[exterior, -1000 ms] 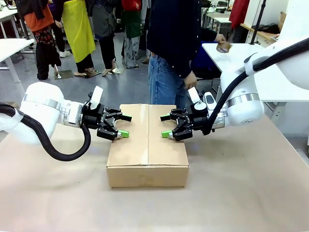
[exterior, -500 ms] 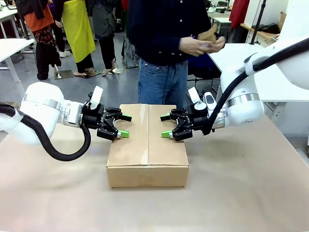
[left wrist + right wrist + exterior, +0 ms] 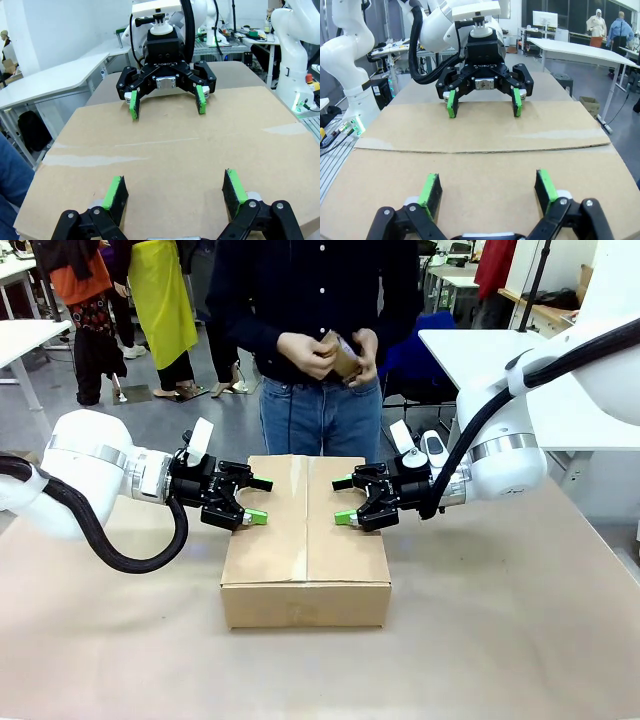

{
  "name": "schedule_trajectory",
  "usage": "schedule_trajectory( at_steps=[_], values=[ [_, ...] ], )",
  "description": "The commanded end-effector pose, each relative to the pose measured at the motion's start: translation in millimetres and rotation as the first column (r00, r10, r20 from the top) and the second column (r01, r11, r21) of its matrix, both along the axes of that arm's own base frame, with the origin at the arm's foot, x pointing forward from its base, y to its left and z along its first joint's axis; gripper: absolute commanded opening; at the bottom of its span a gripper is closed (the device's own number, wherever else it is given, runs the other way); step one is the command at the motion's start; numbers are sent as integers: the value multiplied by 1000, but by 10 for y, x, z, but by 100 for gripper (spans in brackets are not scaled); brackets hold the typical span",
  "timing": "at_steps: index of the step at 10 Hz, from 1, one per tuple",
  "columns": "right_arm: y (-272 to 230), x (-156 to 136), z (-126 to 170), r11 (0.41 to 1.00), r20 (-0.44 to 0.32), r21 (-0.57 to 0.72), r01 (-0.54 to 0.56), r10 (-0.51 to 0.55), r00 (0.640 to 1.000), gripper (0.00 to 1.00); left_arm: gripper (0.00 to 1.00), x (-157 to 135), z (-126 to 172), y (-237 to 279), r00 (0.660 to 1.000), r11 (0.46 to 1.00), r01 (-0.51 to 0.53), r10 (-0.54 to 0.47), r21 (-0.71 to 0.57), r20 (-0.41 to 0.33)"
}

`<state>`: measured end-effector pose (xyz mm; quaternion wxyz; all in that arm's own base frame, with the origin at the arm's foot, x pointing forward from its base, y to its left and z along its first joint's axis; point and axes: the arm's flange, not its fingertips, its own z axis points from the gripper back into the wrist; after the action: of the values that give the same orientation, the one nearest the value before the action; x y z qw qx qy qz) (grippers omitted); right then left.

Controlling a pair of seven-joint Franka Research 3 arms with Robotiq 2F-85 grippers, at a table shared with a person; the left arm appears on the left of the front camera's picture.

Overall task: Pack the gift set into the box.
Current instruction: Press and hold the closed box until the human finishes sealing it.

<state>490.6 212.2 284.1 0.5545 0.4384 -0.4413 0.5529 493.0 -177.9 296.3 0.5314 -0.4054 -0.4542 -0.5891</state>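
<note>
Both sets of fingers spread wide, empty, over the closed box.

My left gripper (image 3: 250, 500) and right gripper (image 3: 347, 499) face each other just above the box (image 3: 306, 540), whose top flaps lie shut beneath my pads. It looks stiff but dentable, with smooth, slippery card; I'd grip its side walls. Beyond my fingers, the person's hands (image 3: 330, 353) hold something small.
</note>
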Motion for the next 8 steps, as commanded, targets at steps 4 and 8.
schedule_trajectory(
  at_steps=[4, 8],
  values=[
    [-3, -21, -28, 1000, 14, 5, 8, -8, 1000, 100, 100, -13, -33, 8, 1000, 1000, 11, -11, -6, 18],
    [-3, -21, -28, 1000, 14, 5, 8, -8, 1000, 100, 100, -13, -33, 8, 1000, 1000, 11, -11, -6, 18]
  ],
)
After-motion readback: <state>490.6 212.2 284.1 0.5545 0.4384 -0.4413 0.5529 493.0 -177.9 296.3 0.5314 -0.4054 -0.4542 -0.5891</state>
